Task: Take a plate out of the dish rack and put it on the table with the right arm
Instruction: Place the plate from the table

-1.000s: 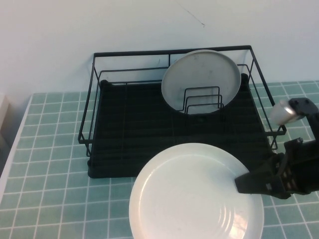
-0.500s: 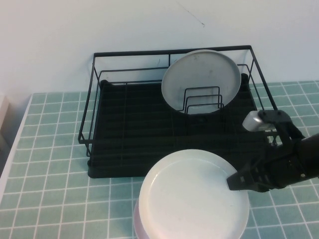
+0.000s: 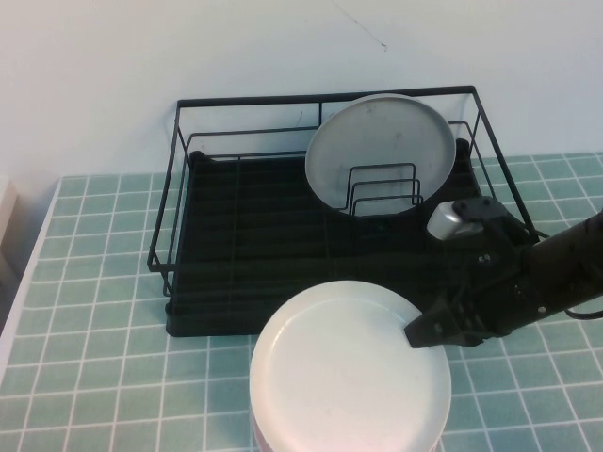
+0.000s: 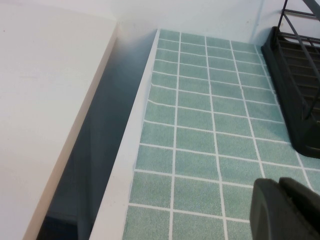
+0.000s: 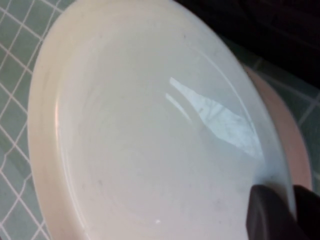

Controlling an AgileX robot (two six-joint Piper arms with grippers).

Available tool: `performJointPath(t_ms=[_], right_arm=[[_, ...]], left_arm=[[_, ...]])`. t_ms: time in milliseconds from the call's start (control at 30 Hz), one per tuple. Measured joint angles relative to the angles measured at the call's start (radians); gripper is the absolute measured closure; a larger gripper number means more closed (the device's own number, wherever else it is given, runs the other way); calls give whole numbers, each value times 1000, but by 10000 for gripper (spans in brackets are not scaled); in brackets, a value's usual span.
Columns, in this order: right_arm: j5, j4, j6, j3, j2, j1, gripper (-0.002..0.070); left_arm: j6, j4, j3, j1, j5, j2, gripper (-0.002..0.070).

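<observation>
Plate (image 3: 349, 365): round, glossy white, shallow raised rim. Lower centre of the high view, just in front of the rack's front edge, lying over a pink plate (image 3: 268, 438) whose rim peeps out at its lower left; the right wrist view shows the same pink rim (image 5: 287, 145) beyond the white one (image 5: 145, 130).

Right gripper (image 3: 426, 331): black, jaws clenched on the plate's right rim; silver-grey rounded piece behind it. Arm enters from the right edge.

Rack (image 3: 236, 245): black wire, tall sides, ribbed tray base, centre of the frame. Its left and middle bays hold nothing.

Grey plate (image 3: 377, 141): dull, round, upright among the dividers, upper right of the rack.

Desk (image 3: 85, 282): teal square tiles, white grout, white edge at left. Bare tile left of the rack and at the lower left.

Left gripper (image 4: 287, 210): only a black tip shows, lower right of the left wrist view, above bare tile near the desk's white edge; cannot tell how its jaws stand.
</observation>
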Motion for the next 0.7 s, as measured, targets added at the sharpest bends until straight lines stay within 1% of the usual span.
performJointPath(t_ms=[300,600,700], right_arm=[[29,75,-144,0,4,0,627],[29,75,-174,0,4,0,627],[29,75,-178,0,4,0,613]], left_arm=[[0,0,0,0,0,0,678],[0,0,0,0,0,0,678],[0,0,0,0,0,0,678]])
